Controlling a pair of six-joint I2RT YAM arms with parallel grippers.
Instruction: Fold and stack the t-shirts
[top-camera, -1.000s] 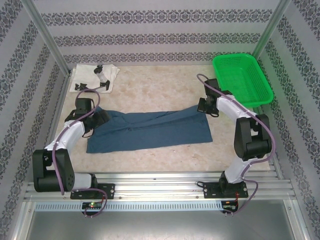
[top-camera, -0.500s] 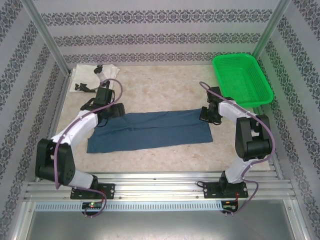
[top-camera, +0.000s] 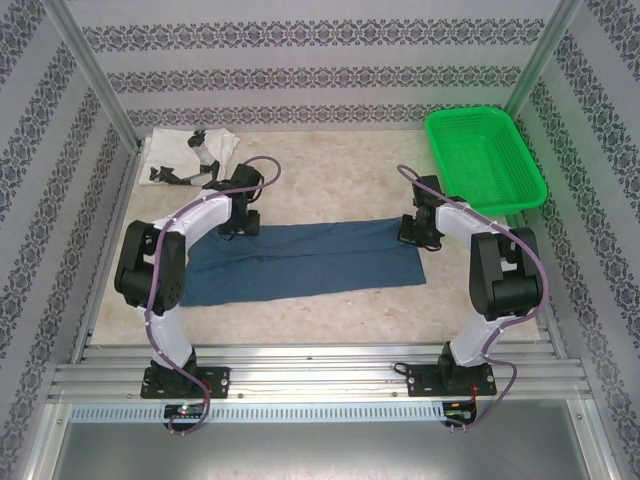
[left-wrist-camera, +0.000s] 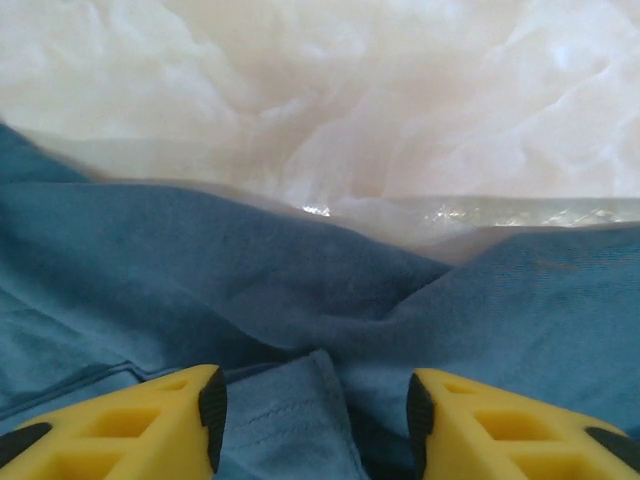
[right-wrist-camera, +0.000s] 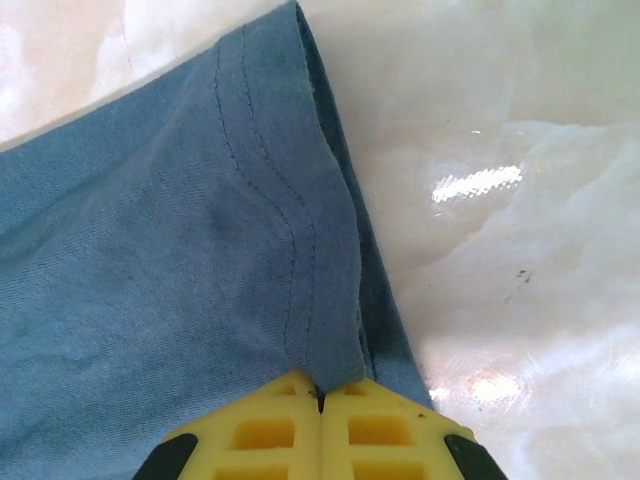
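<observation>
Marbled table (top-camera: 340, 170) bears one white shirt (top-camera: 170, 150), one blue shirt (top-camera: 300, 262) pinched by right fingers (right-wrist-camera: 260, 430), left fingers (left-wrist-camera: 120, 430) apart.

free: bare table (top-camera: 330, 175) behind blue shirt (top-camera: 300, 262) | blocked: basket (top-camera: 487, 160) far right, white shirt (top-camera: 172, 152) far left

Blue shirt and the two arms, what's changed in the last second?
The left gripper swung from the left end of the dark blue shirt to its far-left edge, jaws apart around a fold. The right gripper, shut on the far-right hem, eased nearer, and the raised right corner settled flat. The white shirt and green basket stayed put.
</observation>
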